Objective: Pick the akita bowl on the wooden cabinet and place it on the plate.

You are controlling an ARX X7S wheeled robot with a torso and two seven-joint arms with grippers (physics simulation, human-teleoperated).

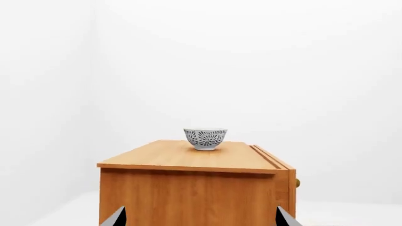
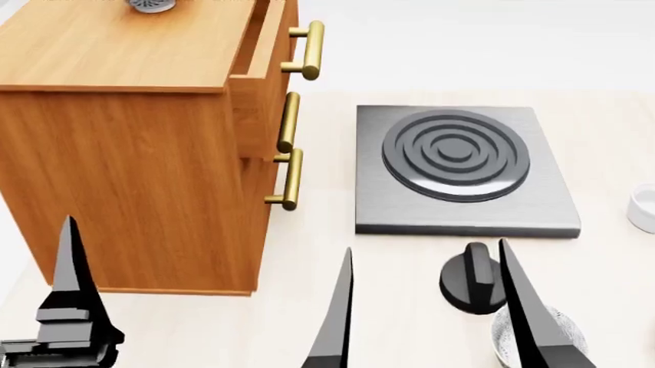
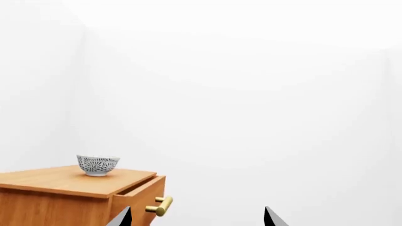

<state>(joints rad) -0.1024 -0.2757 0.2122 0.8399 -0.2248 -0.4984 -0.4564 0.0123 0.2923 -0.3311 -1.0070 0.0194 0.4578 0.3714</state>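
The akita bowl stands upright on top of the wooden cabinet, toward its far end; the same akita bowl shows in the right wrist view, and only its base in the head view. My left gripper is open and empty, low in front of the cabinet's side, well short of the bowl. One of its fingers rises at the lower left. My right gripper is open and empty over the counter, right of the cabinet. The plate is out of view.
The cabinet's top drawer stands slightly open, brass handles pointing right. A grey stove burner lies at centre right with a black knob in front. A second speckled bowl sits behind my right finger. A white cup is at the right edge.
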